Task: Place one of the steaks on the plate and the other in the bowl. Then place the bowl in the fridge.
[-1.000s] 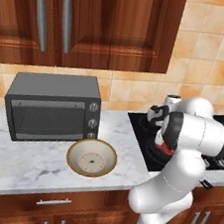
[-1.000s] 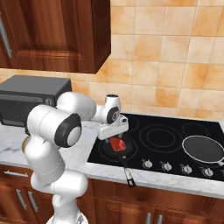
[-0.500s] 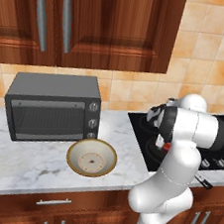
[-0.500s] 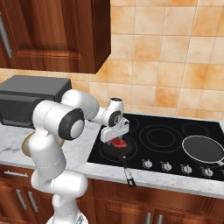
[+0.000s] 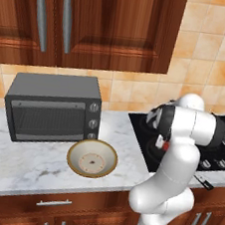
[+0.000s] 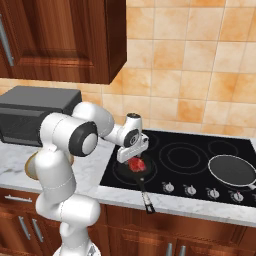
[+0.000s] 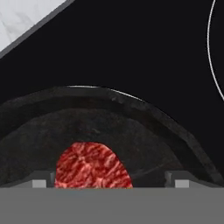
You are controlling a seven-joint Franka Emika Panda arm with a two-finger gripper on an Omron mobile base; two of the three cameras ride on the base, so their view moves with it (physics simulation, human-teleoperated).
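Tan tile wall (image 6: pixel 200 65), dark wood upper cabinets (image 5: pixel 96 22) with bar handles. White marble desk (image 5: pixel 22 168), wood drawers (image 5: pixel 52 207) below. Grey toaster oven (image 5: pixel 54 109) at desk's back edge, black cooktop (image 6: pixel 200 160) set in the desk.

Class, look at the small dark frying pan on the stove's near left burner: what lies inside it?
A raw red steak lies in the frying pan, between the open gripper tips. The steak's near edge is cut off at the bottom of the hand view.
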